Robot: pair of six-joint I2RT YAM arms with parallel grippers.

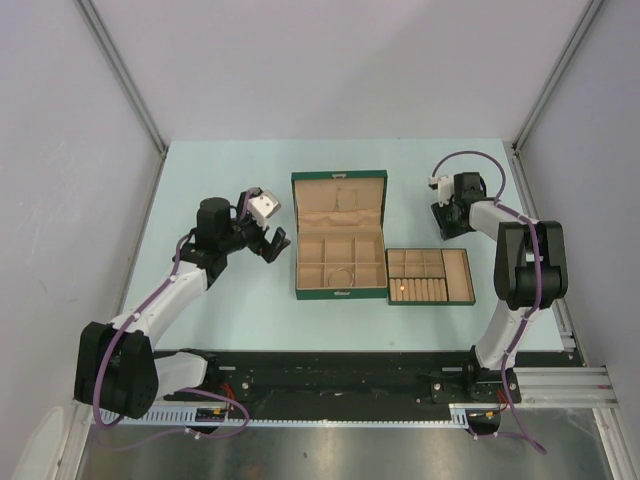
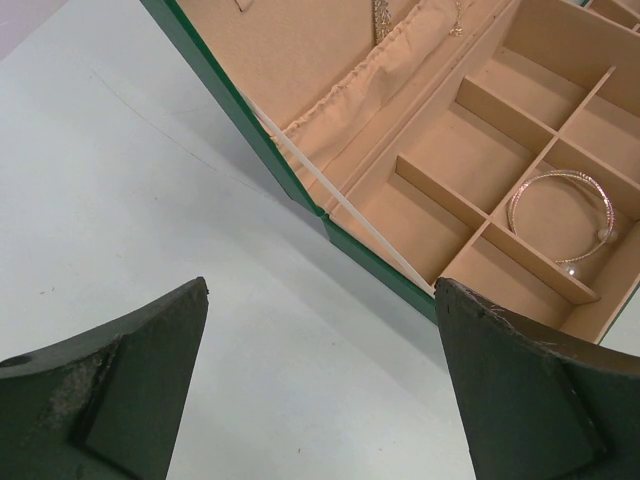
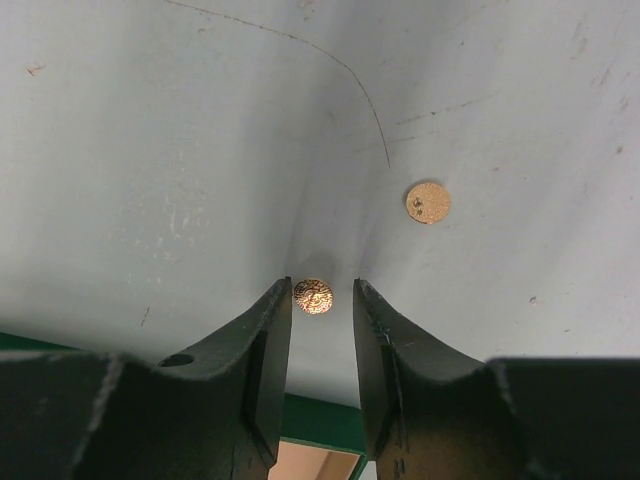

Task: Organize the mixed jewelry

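Two small round gold-coloured discs lie on the pale table in the right wrist view. One disc (image 3: 313, 296) sits between my right gripper's (image 3: 321, 290) fingertips, close to the left finger; the jaws stand a narrow gap apart. The other disc (image 3: 428, 202) lies beyond, to the right. A thin silvery loop (image 2: 560, 215) lies in a lower compartment of the open green box (image 2: 380, 262); it also shows in the top view (image 1: 340, 272). A fine chain (image 2: 381, 18) hangs in the lid. My left gripper (image 2: 322, 285) is wide open and empty over bare table left of the box.
The green tan-lined box (image 1: 339, 292) lies open at the table's centre. The flat green tray (image 1: 430, 299) with tan ring rolls sits to its right, with a small gold-coloured spot (image 1: 400, 287) on the rolls. My right gripper (image 1: 447, 226) is behind the tray, my left gripper (image 1: 268, 243) left of the box.
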